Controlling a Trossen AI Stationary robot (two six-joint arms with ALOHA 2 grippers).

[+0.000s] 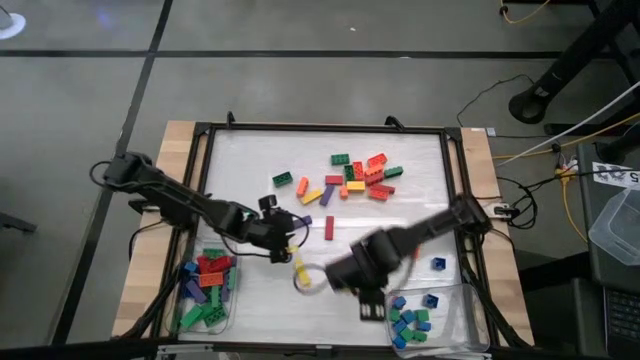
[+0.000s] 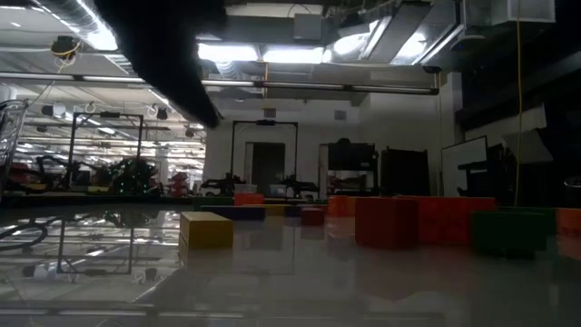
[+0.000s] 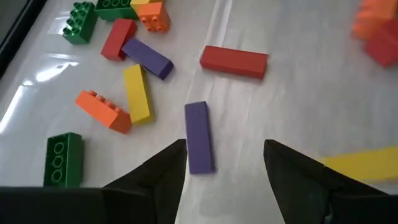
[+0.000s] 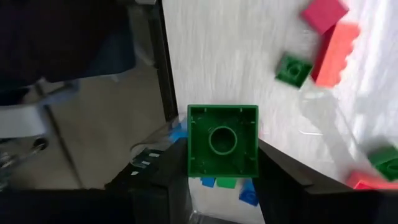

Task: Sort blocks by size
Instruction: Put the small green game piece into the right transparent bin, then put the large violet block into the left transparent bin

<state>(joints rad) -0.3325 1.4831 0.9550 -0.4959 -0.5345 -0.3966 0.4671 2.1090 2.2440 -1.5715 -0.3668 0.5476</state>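
Now the right end effector (image 4: 222, 171) grips a small green block (image 4: 222, 142) between its fingers.

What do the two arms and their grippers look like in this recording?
Both arms are dark, near-black, jointed links. The left arm is slim, with cables looped at its base end and a blocky wrist. The right arm looks bulkier toward its wrist. The left gripper has two dark wedge-shaped fingers with flat faces; the right gripper has similar dark, angular fingers. No markings are readable.
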